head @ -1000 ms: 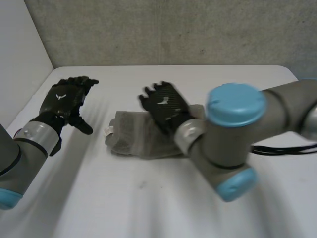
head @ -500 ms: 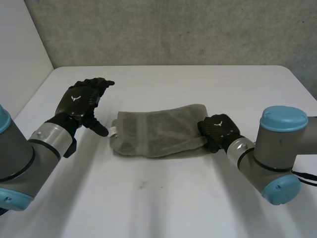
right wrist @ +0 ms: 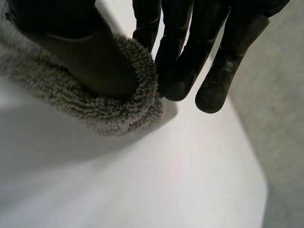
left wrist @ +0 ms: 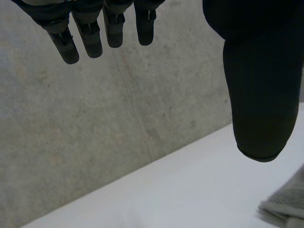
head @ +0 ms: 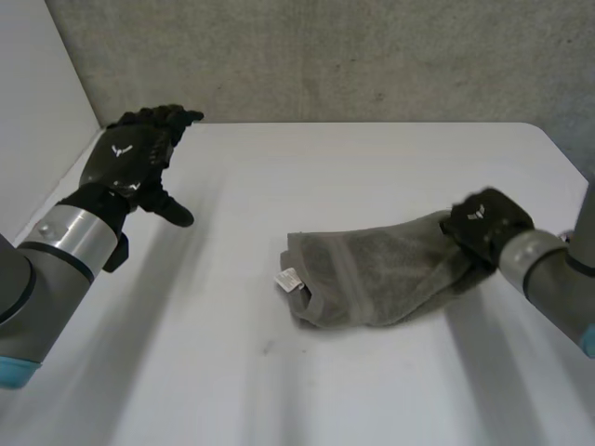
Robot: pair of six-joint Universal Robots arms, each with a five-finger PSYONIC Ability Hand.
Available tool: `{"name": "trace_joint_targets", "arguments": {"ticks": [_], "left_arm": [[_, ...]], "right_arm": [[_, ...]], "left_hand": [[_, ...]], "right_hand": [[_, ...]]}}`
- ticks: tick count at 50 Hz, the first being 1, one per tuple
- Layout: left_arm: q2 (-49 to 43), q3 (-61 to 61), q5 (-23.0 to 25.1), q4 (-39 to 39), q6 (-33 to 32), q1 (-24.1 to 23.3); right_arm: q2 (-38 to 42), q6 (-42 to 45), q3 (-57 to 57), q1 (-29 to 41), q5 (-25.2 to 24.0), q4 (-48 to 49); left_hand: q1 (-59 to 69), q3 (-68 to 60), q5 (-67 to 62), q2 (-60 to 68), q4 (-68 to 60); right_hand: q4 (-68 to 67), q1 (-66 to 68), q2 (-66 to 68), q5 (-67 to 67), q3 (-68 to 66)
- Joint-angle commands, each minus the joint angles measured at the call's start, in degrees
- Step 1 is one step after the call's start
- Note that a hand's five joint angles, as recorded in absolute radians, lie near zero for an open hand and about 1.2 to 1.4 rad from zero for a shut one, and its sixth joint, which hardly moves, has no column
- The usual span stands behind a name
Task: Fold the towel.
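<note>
Grey terry towel (head: 381, 274), folded into a thick rumpled band, lies on the white bench (head: 307, 177). A small white label (head: 288, 280) sticks out at the end facing the left arm. Beyond the towel, past the bench's far edge, stands a rough grey concrete wall (head: 325, 56). At the towel's other end the black right hand (head: 483, 223) grips the rolled edge: its thumb lies across the pile and its fingers (right wrist: 178, 71) curl against the same edge, pinching it. The black left hand (head: 130, 163) hangs well apart from the towel on the label's side, its fingers (left wrist: 92, 38) straight, spread from the thumb and touching nothing.
</note>
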State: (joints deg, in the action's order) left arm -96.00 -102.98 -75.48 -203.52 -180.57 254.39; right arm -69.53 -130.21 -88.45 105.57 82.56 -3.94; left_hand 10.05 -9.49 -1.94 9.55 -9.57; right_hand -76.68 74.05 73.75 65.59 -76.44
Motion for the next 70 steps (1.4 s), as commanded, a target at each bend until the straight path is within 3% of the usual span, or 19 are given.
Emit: {"name": "trace_joint_targets", "arguments": {"ticks": [1,7,14,15,16,17,21,23,26,32,39,49,59,67,70], "left_arm": [[0.3,2.6,-0.3,0.5,1.0,-0.6],[-0.5,4.8,-0.4,1.2,6.5,-2.1],[-3.7,7.0,-0.5,1.8,9.6,-6.2],[-4.6,7.8,-0.7,2.6,9.9,-7.3],[-4.6,7.8,-0.7,2.6,9.9,-7.3],[-5.9,9.0,-1.3,3.6,10.1,-8.4],[-9.6,12.2,-4.2,6.3,10.8,-10.4],[-13.2,16.4,-7.7,9.4,12.1,-13.0],[-15.1,18.7,-9.1,10.9,12.7,-14.4],[-22.5,25.9,-11.1,14.8,13.6,-19.1],[-31.6,30.3,-11.3,15.2,13.6,-23.4],[-38.4,28.6,-13.3,15.3,12.9,-24.3],[-31.8,28.8,-13.5,15.8,12.6,-23.5],[-18.7,33.1,-13.5,21.3,12.0,-21.0],[-13.7,34.9,-13.5,25.2,12.0,-18.9]], "right_arm": [[7.6,-2.2,10.8,17.2,1.0,3.6],[13.5,-2.2,9.4,27.7,0.7,6.8],[11.3,-3.1,3.6,29.1,1.1,7.5],[8.3,-5.0,1.9,28.7,1.0,8.7],[8.3,-5.0,1.9,28.7,1.0,8.7],[5.0,-7.9,0.4,27.9,1.0,10.3],[-0.8,-14.3,-2.2,23.4,0.6,12.9],[-5.4,-21.3,-3.8,18.5,0.1,13.5],[-8.9,-28.7,-4.0,13.9,-0.5,13.4],[-9.5,-35.8,-2.9,6.0,-1.8,10.5],[2.0,-37.2,0.2,4.6,-6.6,5.5],[12.4,-37.2,1.5,4.7,-7.8,6.1],[10.1,-37.6,4.0,4.8,-7.4,5.7],[-3.7,-39.4,5.9,4.9,-5.7,5.4],[-8.6,-43.2,8.4,4.5,-2.7,3.9]], "left_hand": [[1.3,-1.9,0.5,1.8,-1.8],[1.5,-2.1,0.4,2.0,-2.0],[3.2,-3.7,-1.3,3.7,-3.7],[3.5,-4.1,-1.6,4.0,-4.0],[3.5,-4.1,-1.6,4.0,-4.0],[4.0,-4.6,-2.1,4.5,-4.5],[6.4,-6.9,-4.5,6.9,-6.9],[6.1,-6.6,-4.2,6.6,-6.5],[5.7,-6.3,-3.8,6.2,-6.2],[1.0,-1.6,0.9,1.5,-1.5],[1.0,-1.6,0.9,1.5,-1.5],[1.2,-1.7,0.7,1.7,-1.7],[1.0,-1.6,0.9,1.5,-1.5],[0.7,-1.2,1.2,1.2,-1.2],[0.5,-1.1,1.4,1.0,-1.0]], "right_hand": [[-3.3,5.9,6.2,4.4,-3.6],[-3.3,5.9,6.2,4.4,-3.6],[-1.4,4.0,4.3,2.5,-1.6],[32.6,-30.0,-29.7,-31.5,32.4],[33.0,-30.3,-30.0,-31.9,32.7],[66.7,-64.1,-63.8,-65.6,66.4],[66.7,-64.1,-63.8,-65.6,66.4],[66.7,-64.1,-63.8,-65.6,66.4],[66.7,-64.1,-63.8,-65.6,66.4],[66.7,-64.1,-63.8,-65.6,66.4],[66.7,-64.1,-63.8,-65.6,66.4],[66.7,-64.1,-63.8,-65.6,66.4],[66.7,-64.1,-63.8,-65.6,66.4],[66.7,-64.1,-63.8,-65.6,66.4],[66.7,-64.1,-63.8,-65.6,66.4]]}}
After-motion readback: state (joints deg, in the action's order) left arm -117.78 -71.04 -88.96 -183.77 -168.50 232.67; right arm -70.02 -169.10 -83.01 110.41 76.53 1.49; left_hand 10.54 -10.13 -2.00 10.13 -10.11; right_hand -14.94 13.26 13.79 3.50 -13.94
